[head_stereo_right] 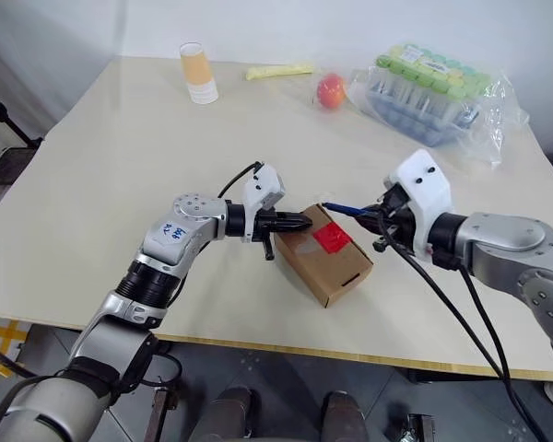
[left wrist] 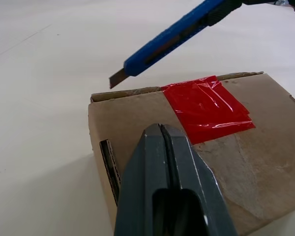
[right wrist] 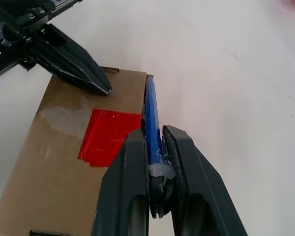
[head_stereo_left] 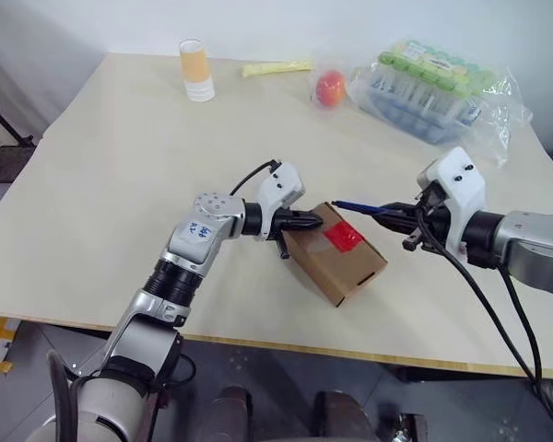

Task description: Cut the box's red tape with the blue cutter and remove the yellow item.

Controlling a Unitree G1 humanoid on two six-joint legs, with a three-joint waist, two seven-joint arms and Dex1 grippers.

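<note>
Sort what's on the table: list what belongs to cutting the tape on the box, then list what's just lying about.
Part of the job:
- box
- red tape on its top
- blue cutter, clamped in the right gripper
- left gripper, jaws shut, tips on the box top

Just lying about:
- orange-and-white cup
- pale yellow strip
- red-orange fruit
- bag of green-capped tubes

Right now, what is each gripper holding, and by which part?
Right gripper pinches the blue cutter near its rear end. Left gripper is shut and holds nothing, its tips over the box.
</note>
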